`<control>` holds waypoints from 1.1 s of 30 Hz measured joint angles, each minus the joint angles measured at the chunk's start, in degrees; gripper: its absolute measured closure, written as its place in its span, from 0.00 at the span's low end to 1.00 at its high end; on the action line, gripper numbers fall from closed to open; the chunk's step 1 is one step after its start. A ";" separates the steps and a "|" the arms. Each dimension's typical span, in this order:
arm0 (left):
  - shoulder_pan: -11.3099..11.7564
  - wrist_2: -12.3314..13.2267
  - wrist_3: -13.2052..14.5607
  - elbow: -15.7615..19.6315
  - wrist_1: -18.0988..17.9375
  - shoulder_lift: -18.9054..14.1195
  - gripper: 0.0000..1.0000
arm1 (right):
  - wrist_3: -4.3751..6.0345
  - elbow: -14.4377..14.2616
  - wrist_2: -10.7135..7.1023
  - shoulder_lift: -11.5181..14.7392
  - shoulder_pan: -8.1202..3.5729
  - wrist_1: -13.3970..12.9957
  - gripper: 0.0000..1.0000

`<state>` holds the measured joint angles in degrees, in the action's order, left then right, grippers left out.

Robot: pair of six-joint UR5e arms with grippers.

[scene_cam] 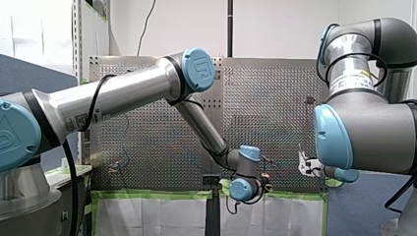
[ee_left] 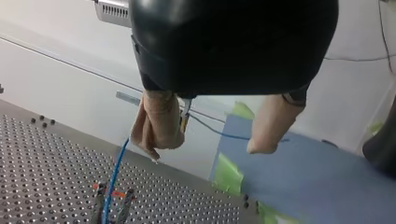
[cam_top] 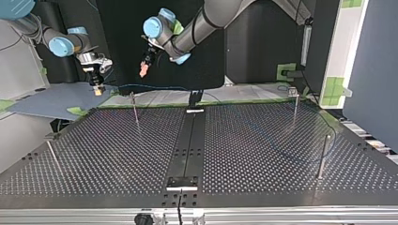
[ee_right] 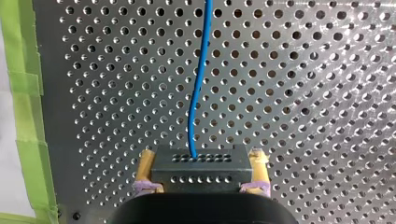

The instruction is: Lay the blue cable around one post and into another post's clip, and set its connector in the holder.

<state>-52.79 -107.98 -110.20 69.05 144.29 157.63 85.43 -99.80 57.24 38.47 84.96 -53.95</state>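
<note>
At the top view's near edge, a small black block point(cam_top: 182, 183) is sitting on the dark centre strip of the perforated tabletop point(cam_top: 263, 183). A little farther in, the near right post point(cam_top: 322, 157) and the near left post point(cam_top: 52, 157) are standing upright, well apart. Toward the far edge, the far left post point(cam_top: 135, 108) and the far right post point(cam_top: 295, 104) are standing on either side of the strip.

Both arms are reaching in by that far edge. At the top view's left, my right tool point(ee_right: 201, 162) is hanging low near the corner. Its wrist view shows its yellow pads point(ee_right: 145, 170) clamping the sides of the black connector point(ee_right: 197, 177). The blue cable point(ee_right: 198, 84) is leaving the connector's middle and running straight ahead over the tabletop holes. A strip of green tape point(ee_right: 22, 79) is lining the tabletop's edge beside it.

Closer to the centre strip, my left tool point(ee_left: 201, 150) is hanging higher. It is spread wide, with its beige pads point(ee_left: 159, 122) gripping nothing. Under one pad, the cable is passing between the two grey prongs of a clip point(ee_left: 125, 205) marked with orange. A thinner stretch of the cable is showing farther off, behind the pads. Whether the cable is seated in the clip or only lying across it, I cannot tell.
</note>
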 joint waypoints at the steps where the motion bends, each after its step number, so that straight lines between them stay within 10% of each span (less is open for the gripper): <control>1: 0.03 -0.32 0.36 -0.29 0.37 0.00 0.00 | 0.00 -0.01 0.04 0.00 0.00 0.00 1.00; 33: 1.84 -7.39 -1.67 -6.58 0.70 0.12 0.00 | 0.27 -0.01 0.16 0.00 -0.05 -0.45 1.00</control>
<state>-50.95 -115.37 -111.87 62.47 144.99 157.75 85.71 -99.80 57.40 38.47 84.91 -54.40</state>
